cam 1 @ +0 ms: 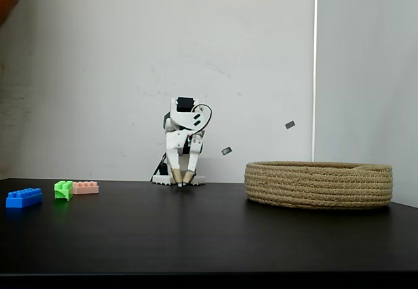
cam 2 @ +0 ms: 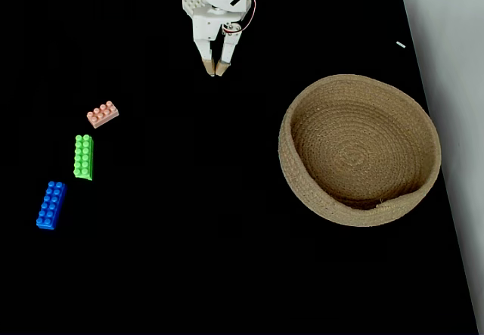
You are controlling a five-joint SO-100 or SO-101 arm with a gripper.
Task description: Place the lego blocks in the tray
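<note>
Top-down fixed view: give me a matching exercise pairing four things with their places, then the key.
Things:
1. blue brick
2. green brick
3. pink brick
4. basket

Places in the top-down fixed view:
A. right side of the table
B. middle of the brick row
C. brick nearest the bottom edge
D. brick nearest the gripper

Pairs: 1-C, 2-B, 3-D, 4-A
</note>
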